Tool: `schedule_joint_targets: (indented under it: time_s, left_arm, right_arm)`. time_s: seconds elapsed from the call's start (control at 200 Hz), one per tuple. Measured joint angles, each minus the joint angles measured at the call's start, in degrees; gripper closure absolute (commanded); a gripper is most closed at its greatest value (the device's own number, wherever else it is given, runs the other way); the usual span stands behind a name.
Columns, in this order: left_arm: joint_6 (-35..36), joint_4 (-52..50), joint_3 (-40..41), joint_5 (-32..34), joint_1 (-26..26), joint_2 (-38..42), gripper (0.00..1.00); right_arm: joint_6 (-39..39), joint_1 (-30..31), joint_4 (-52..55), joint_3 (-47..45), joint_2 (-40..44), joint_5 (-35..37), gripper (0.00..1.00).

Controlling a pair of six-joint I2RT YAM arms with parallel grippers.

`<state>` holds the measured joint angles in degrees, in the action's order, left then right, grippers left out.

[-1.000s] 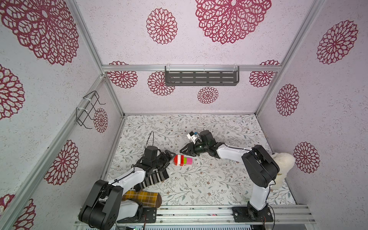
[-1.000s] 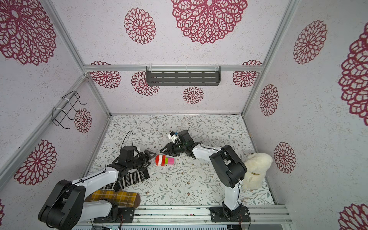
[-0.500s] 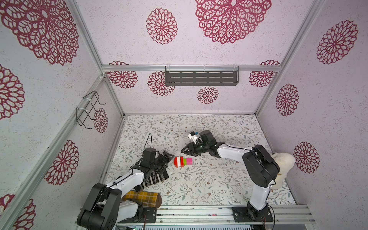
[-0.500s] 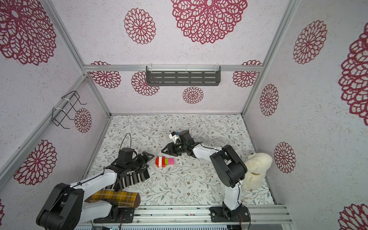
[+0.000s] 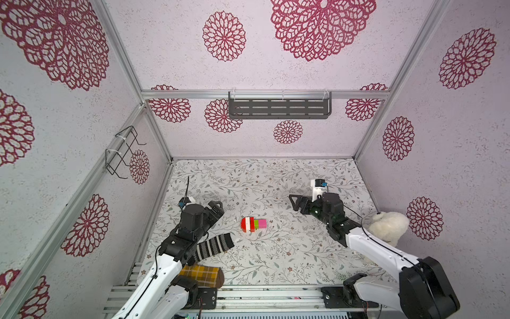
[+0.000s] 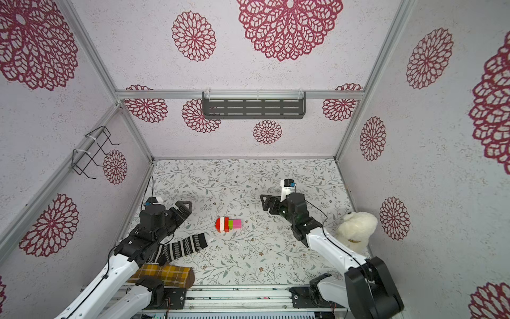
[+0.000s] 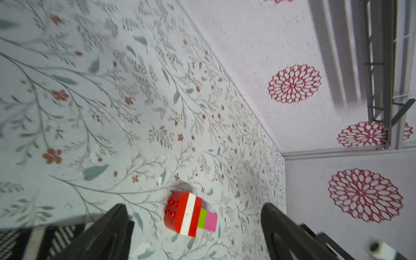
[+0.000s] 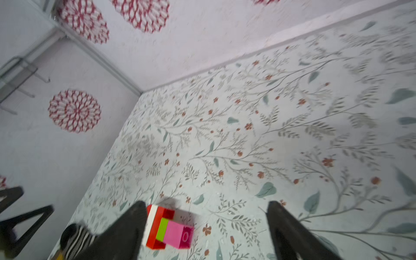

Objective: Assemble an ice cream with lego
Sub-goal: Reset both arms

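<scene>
The ice cream (image 5: 253,223) (image 6: 228,224) lies on its side on the floral table, a joined lego stack with red, white and red layers, then a green and a pink stem pointing right. My left gripper (image 5: 218,207) is open to its left and apart from it. In the left wrist view the ice cream (image 7: 191,213) lies ahead of the spread left gripper (image 7: 193,205). My right gripper (image 5: 294,201) is open to its right, also clear of it. In the right wrist view the ice cream (image 8: 168,227) shows beside one finger (image 8: 126,227).
A striped sock (image 5: 214,245) and a plaid sock (image 5: 202,274) lie near the left arm's base. A white plush toy (image 5: 386,227) sits against the right wall. A dark shelf (image 5: 278,107) hangs on the back wall and a wire rack (image 5: 121,152) on the left wall.
The right gripper opened and drew back to the right, away from the stem. The left gripper pulled back to the left. The ice cream now lies free on the table.
</scene>
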<state>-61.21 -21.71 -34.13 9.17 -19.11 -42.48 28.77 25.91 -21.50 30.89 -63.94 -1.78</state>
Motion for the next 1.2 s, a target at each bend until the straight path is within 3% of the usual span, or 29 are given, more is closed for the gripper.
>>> schedule_joint_targets:
  time_s: [0.15, 0.235, 0.37, 0.49, 0.74, 0.991, 1.201]
  left_arm:
    - [3.72, -0.42, 0.87, 7.78, -0.2, 5.88, 0.03]
    - [6.67, 0.35, 0.57, 10.97, -0.24, 6.64, 0.03]
    - [12.85, 0.74, -3.37, 14.19, 0.44, 3.32, 0.03]
    - [21.68, 5.99, -6.78, 15.1, 3.43, 0.5, 0.03]
    - [37.33, 25.44, -3.02, 14.62, 19.15, -2.01, 0.03]
    - [39.74, 36.74, 6.75, 10.45, 32.35, -18.38, 0.03]
    - [41.55, 42.77, 9.01, 5.86, 34.25, -28.96, 0.03]
  right_arm:
    - [-4.87, -0.22, -5.44, -8.39, 9.22, 15.21, 0.01]
    - [-7.37, -1.64, -7.13, -11.19, 12.68, 18.21, 0.01]
    - [-9.29, -6.86, -8.52, -11.52, 13.7, 16.81, 0.01]
    - [-10.62, -13.4, -8.26, -7.54, 7.96, 13.7, 0.01]
    - [-16.2, -22.16, -17.81, -12.87, 3.23, 8.81, 0.01]
    - [-23.41, -24.02, -35.34, -22.97, -5.33, 6.91, 0.01]
    - [-24.9, -24.41, -40.83, -22.08, -12.57, 3.89, 0.01]
